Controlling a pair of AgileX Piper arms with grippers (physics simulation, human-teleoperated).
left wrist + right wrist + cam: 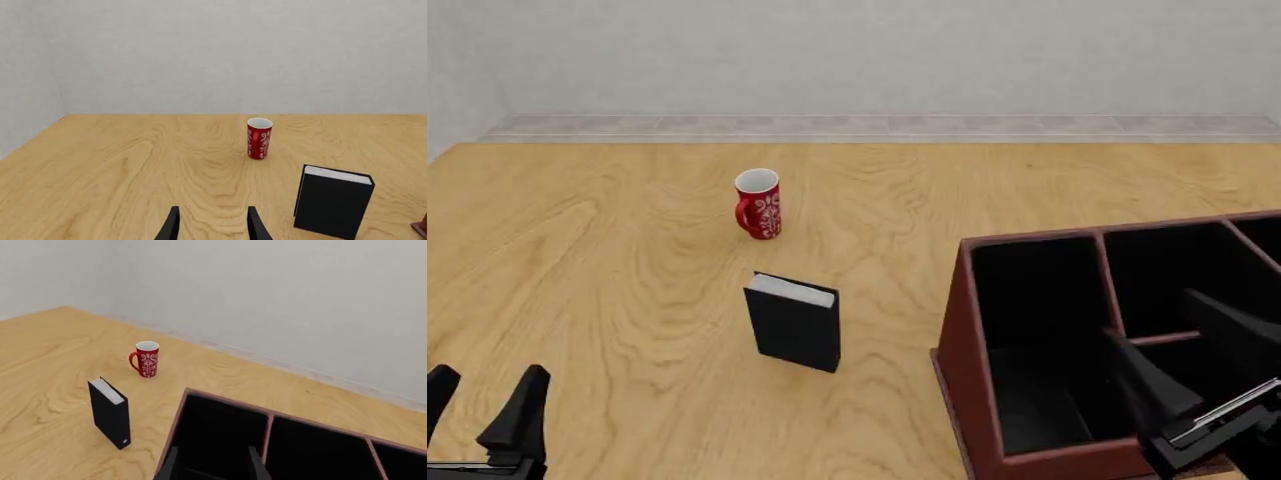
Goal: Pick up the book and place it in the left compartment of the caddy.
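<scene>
Table (627, 250): pale wood, visible grain, smooth. Book (794, 330): matt black cover, white paper edges. Mug (758, 203): glossy red ceramic. Caddy (961, 350): red-brown wood, matt black interior.

A thin black hardcover book (794, 325) with white page edges stands upright on the table at centre-left of the front view. Well apart, at lower right, sits the large red-brown wooden caddy (958, 330), its long black-lined left compartment (1030, 340) open-topped.

Left gripper (478, 405) and right gripper (1190, 345) both apparently parted, empty.
</scene>
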